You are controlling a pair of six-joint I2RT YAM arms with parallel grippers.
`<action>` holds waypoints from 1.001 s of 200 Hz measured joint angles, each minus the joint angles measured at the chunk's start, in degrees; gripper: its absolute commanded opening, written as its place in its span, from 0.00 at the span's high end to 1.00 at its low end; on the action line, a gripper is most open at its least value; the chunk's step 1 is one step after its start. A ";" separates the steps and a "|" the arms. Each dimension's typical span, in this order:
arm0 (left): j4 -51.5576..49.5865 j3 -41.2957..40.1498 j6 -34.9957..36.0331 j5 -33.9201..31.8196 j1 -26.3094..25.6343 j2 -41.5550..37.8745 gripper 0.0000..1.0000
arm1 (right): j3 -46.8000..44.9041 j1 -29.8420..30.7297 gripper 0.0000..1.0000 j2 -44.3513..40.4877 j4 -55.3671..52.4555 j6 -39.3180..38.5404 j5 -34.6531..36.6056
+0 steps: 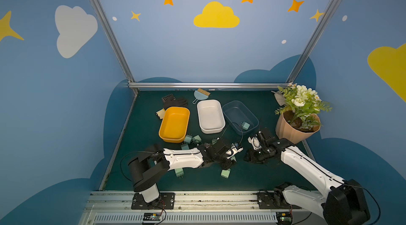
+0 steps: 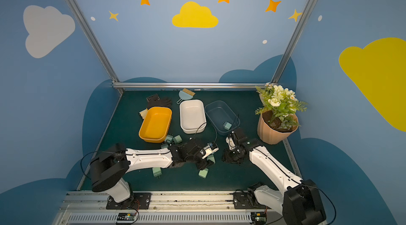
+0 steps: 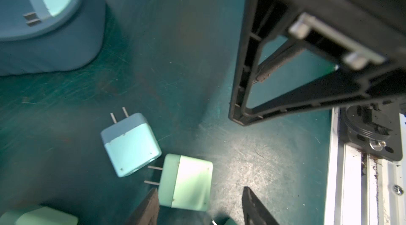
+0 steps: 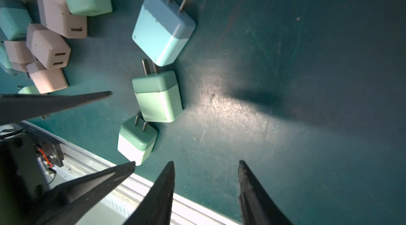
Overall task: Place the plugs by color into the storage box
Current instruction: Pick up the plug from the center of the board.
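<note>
1. The green table is seen in both top views. Its near middle is covered by the arms.
2. Two arms are counted. The left arm lies low over the scattered plugs, and the right arm reaches in from the near right.
3. One potted plant stands at the far right. Whatever lies behind it is mostly hidden.
4. Three storage boxes are counted at the back: the yellow box, the white box and the blue box. One boxed plug lies at the blue box's near end.
5. The left gripper is seen with its jaws apart around a mint plug. One finger is just beside the plug and the other is clear of it, so nothing is gripped. The right gripper is spread over bare table with nothing between its jaws. Both grippers can be made out in the top views.
6. A light blue plug and a second mint plug lie just beside the mint plug. In the heap, at least four pink plugs are counted, and the rest are cut off by the frame. In the top views the pink plugs are hidden under the left arm. At least six greenish plugs show around that arm.
</note>
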 measured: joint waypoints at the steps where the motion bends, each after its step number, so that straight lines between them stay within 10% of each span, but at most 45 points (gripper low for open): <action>1: 0.00 0.00 0.00 0.02 0.00 0.07 0.38 | -0.13 0.00 0.52 -0.04 0.04 0.11 -0.09; 200: -10.19 8.24 0.50 -4.09 0.28 8.76 0.42 | -2.62 0.11 0.51 8.37 7.32 2.47 -2.84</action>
